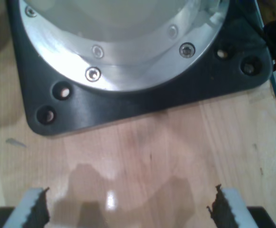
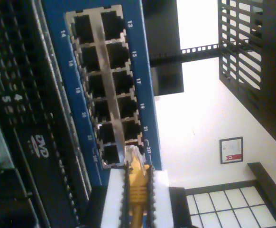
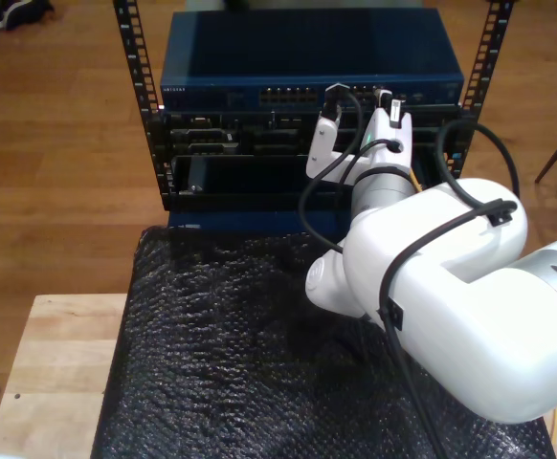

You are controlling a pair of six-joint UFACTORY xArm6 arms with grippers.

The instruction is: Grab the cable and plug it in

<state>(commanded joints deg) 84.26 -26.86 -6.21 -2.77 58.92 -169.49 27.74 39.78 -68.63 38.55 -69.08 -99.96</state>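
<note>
Wooden flooring surrounds a dark rack (image 3: 135, 86) carrying the blue switch (image 2: 145, 76), where our second pincer (image 2: 137, 176) is clenched on the cable (image 2: 137, 199) just behind its clear plug (image 2: 132, 154). That plug sits right at the lowest ports (image 2: 110, 153), apparently not yet seated. We should square the tip to one opening, then press straight in without twisting. Our first pincer (image 1: 128, 211) hangs released over the counter (image 1: 176, 142) near a black base plate (image 1: 142, 102).
</note>
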